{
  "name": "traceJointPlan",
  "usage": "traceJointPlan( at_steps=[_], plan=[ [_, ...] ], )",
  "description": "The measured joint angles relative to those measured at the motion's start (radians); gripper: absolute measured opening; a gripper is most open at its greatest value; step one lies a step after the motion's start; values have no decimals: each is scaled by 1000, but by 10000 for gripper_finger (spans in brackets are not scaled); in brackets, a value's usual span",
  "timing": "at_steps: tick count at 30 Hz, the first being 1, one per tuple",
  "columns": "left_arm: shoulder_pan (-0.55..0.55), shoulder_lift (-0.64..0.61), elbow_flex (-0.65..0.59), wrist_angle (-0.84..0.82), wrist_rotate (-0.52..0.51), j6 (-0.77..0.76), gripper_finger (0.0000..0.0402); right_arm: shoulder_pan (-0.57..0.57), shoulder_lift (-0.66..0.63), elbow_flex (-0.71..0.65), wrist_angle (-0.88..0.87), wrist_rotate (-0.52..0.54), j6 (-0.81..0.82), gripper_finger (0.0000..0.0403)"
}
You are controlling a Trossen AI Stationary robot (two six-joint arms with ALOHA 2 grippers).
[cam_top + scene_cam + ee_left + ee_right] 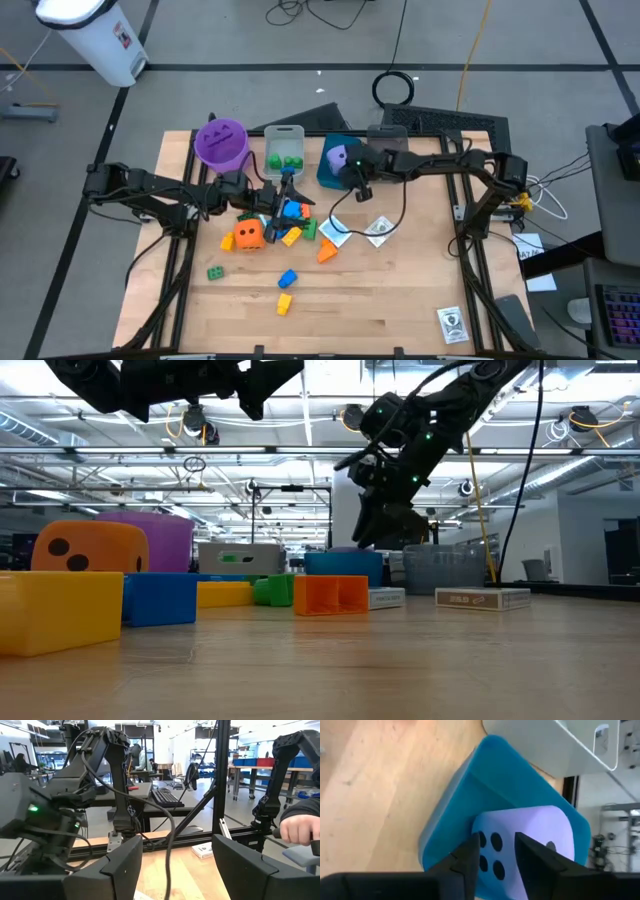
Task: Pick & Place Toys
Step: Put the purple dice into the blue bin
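A purple dotted die (540, 835) lies inside the blue bin (450, 805) at the table's far middle. My right gripper (497, 852) hangs just above the die with a narrow gap between its fingers and nothing in it. My left gripper (285, 195) hovers open and level above the toy pile, its fingers (120, 865) empty. The pile holds an orange die (249, 234), a blue brick (292, 210) and an orange brick (327, 250), all resting on the table. Green (216, 272), blue (288, 278) and yellow (284, 303) bricks lie nearer the front.
A purple cup (221, 142) and a clear bin (284, 150) holding green bricks stand at the far edge, left of the blue bin. A grey bin (445, 570) stands to its right. Small printed boxes (378, 228) (452, 322) lie on the right half. A person's hand (300, 827) shows beyond the table.
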Motion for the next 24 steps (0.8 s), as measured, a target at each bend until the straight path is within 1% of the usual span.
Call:
traceJointPlan(
  at_steps=[3, 8, 12, 15, 24],
  plan=[
    [0, 0, 0, 0, 0, 0, 243, -23, 0, 0, 8, -69, 26, 90],
    [0, 0, 0, 0, 0, 0, 243, -51, 0, 0, 12, -84, 43, 66],
    [0, 0, 0, 0, 0, 0, 243, -66, 0, 0, 15, -149, 53, 54],
    [0, 0, 0, 0, 0, 0, 243, -76, 13, 0, 40, -179, 66, 48],
    [0, 0, 0, -1, 0, 3, 243, -82, 98, 0, 103, -180, 89, 34]
  ],
)
